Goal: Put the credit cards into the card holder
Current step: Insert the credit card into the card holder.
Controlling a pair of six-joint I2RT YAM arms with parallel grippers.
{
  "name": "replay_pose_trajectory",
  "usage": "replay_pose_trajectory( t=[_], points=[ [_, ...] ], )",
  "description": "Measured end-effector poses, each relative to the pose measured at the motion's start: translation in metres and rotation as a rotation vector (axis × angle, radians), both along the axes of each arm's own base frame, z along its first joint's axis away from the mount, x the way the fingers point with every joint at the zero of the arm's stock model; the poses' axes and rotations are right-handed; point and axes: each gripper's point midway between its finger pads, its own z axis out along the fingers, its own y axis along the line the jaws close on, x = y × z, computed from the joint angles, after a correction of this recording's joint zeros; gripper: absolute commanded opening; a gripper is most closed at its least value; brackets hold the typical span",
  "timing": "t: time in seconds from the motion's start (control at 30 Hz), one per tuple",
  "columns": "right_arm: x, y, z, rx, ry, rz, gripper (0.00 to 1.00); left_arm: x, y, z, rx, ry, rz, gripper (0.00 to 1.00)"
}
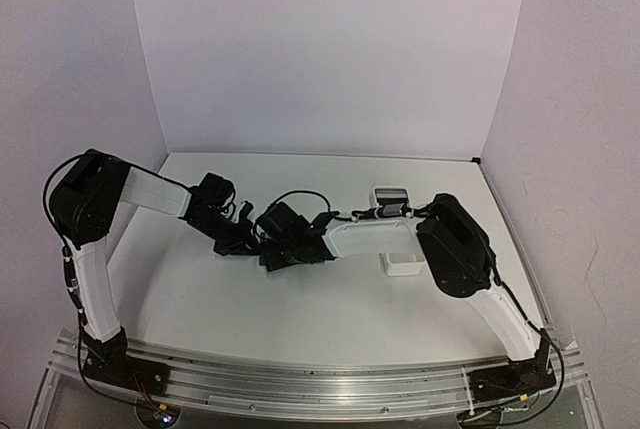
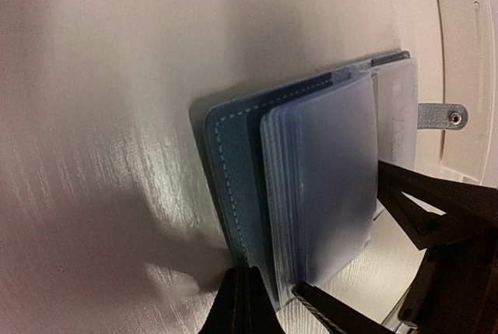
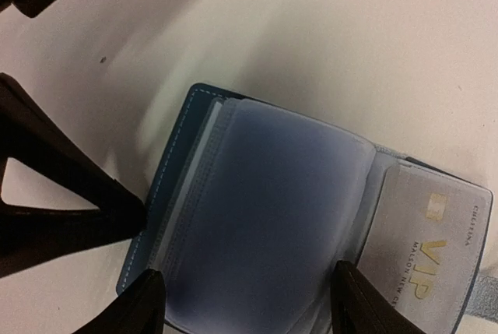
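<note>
White table [image 1: 200, 299] and pale walls [image 1: 320, 49] fill my overhead feed. The left arm [image 1: 150, 189] and right arm [image 1: 370, 239] both bend inward, so their ends meet near the middle of the table. A white tray [image 1: 400, 267] lies on the right side, partly hidden under the right arm.

From the wrist feeds I see the wallet [image 2: 233, 163] lying open where the two arms meet, blue stitched cover underneath. A stack of cloudy clear sleeves [image 3: 264, 217] bulges up from its middle. One card [image 3: 436, 248], pale with gold VIP lettering, sits in the pocket on the half nearer the tray. The strap [image 2: 443, 116] with its snap sticks out from that same half towards the tray, which is just beside the wallet.

My left gripper [image 2: 272, 299] has its jaws drawn in to a narrow gap on the wallet's outer edge, the half away from the card, with the edge of the blue cover caught between them. My right gripper [image 3: 249, 299] has its jaws spread wide, one fingertip on each side of the sleeve stack, and holds nothing. I cannot tell whether those tips touch the wallet.
</note>
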Motion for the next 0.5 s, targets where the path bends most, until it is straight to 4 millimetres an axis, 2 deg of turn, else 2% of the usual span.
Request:
replay_pose_trajectory(
  t=[0.17,0.3,0.5],
  points=[
    [0.003,-0.002,-0.003,-0.059,-0.057,0.001,0.55,0.000,0.000,0.000,-0.001,0.000,-0.002,0.00],
    [0.010,-0.007,-0.003,-0.055,-0.054,-0.016,0.52,0.000,0.000,0.000,-0.002,-0.001,-0.003,0.00],
    [0.009,-0.004,-0.005,-0.024,-0.024,-0.006,0.48,0.000,0.000,0.000,-0.001,-0.001,-0.003,0.00]
  ],
)
